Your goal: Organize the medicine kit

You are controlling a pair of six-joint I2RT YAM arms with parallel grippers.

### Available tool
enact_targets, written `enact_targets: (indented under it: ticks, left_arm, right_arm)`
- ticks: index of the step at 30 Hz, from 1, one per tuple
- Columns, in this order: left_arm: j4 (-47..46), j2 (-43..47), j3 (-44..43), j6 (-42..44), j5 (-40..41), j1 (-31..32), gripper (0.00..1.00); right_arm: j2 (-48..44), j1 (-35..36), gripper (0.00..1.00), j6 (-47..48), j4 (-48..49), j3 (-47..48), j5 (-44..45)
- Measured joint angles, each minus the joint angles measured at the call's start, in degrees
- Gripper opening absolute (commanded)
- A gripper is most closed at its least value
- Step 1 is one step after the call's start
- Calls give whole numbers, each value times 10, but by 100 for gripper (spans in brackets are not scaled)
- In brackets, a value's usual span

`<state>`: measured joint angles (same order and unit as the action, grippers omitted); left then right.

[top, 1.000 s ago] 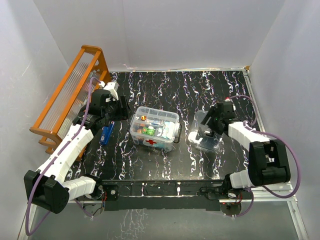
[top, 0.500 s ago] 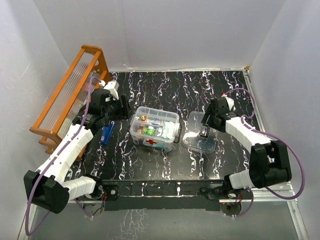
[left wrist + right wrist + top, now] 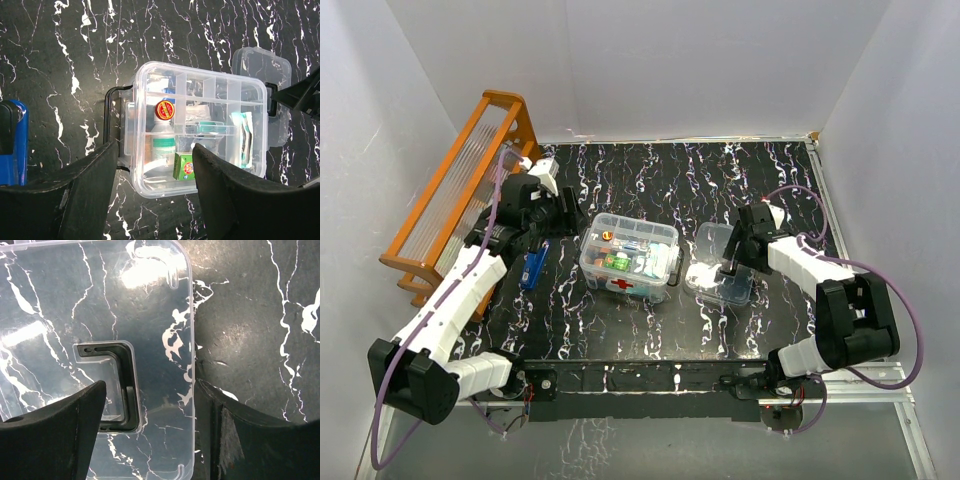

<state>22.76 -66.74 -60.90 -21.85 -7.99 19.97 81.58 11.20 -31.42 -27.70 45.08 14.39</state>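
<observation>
- Right pincer (image 3: 150, 390) shifted a bit over the clear plastic lid with dark handle (image 3: 100, 305), jaws apart.
- Left pincer (image 3: 155, 155) is apart too; the clear red-cross plastic box (image 3: 628, 255) looks packed, just needs lidding.

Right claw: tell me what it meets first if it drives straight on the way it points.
The right claw points down at the clear lid; it would likely touch that first, near the dark handle.

Left hand (image 3: 155, 150), right hand (image 3: 150, 390) both spread
</observation>
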Motion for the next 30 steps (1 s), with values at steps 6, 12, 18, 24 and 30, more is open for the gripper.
enact_targets:
  ticks: [6, 12, 18, 24, 30]
  left_arm:
    - [1, -9, -11, 0, -9, 0, 60]
    - [0, -21, -22, 0, -40, 0, 60]
    - [-11, -40, -30, -5, -88, 0, 60]
    - [-28, -80, -53, -18, -121, 13, 61]
    - [-38, -139, -99, -32, -127, 57, 62]
  right_arm:
    - [5, -9, 63, 0, 30, -18, -19]
    - [5, -28, 67, 0, 48, -26, -50]
    - [10, -33, 63, 7, 57, -29, -65]
    - [18, -35, 47, 14, 81, -29, -82]
    - [17, -35, 44, 14, 92, -32, -87]
